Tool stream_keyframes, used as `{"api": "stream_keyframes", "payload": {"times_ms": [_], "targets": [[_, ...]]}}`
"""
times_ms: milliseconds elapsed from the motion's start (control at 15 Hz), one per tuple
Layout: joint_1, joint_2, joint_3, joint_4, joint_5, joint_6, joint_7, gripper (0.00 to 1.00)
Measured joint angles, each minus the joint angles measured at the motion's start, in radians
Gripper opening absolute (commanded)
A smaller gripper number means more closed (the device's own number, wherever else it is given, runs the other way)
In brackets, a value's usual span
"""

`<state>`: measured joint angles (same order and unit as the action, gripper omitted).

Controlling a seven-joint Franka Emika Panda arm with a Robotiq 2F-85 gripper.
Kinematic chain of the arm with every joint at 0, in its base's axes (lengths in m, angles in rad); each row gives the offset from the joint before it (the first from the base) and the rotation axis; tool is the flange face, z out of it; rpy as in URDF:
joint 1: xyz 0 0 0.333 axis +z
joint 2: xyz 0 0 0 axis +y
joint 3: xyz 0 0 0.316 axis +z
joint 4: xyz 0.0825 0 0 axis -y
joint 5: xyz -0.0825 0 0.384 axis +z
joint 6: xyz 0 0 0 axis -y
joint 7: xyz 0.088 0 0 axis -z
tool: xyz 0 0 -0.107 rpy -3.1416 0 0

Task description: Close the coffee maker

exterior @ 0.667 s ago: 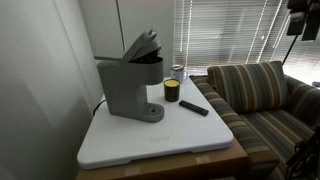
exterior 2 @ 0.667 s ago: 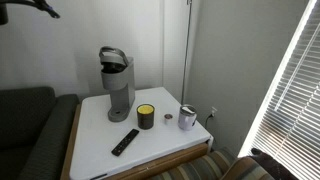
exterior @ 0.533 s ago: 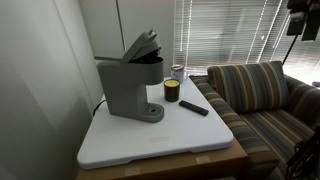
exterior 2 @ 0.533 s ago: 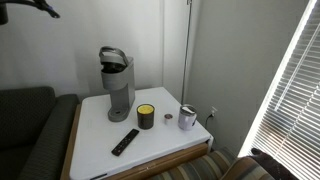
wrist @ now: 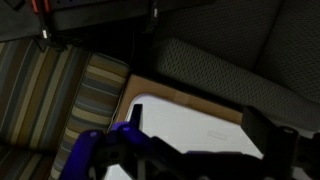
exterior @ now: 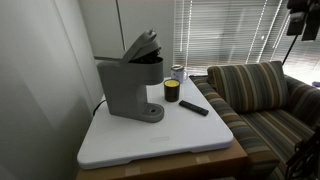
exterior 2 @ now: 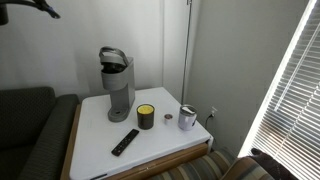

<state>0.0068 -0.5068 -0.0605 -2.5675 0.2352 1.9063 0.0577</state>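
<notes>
The grey coffee maker (exterior: pixel 130 85) stands at the back of the white table (exterior: pixel 160 145), and it shows in both exterior views (exterior 2: pixel 118 85). Its hinged top lid (exterior: pixel 145 44) is tilted up, open. My gripper (wrist: pixel 200 125) is low near the couch side, far from the machine, with its two dark fingers spread apart and nothing between them. The arm shows only as a dark shape at the frame edge in both exterior views (exterior: pixel 303 20) (exterior 2: pixel 30 8). The coffee maker is out of the wrist view.
A small dark jar with a yellow top (exterior: pixel 171 91) (exterior 2: pixel 146 116), a metal cup (exterior 2: pixel 187 118) and a flat black remote (exterior: pixel 194 107) (exterior 2: pixel 125 142) lie on the table. A striped couch (exterior: pixel 265 100) adjoins the table. Window blinds (exterior 2: pixel 295 90) hang at the side.
</notes>
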Motion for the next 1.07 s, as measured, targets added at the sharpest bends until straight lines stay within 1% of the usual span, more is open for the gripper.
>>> {"api": "stream_keyframes", "payload": {"times_ms": [733,1067], "targets": [[0.0,0.001,0.002,0.006,-0.006,0.0,-0.005,1.0],[0.0,0.05,0.026,0.069,-0.043,0.0,-0.033,1.0]]}}
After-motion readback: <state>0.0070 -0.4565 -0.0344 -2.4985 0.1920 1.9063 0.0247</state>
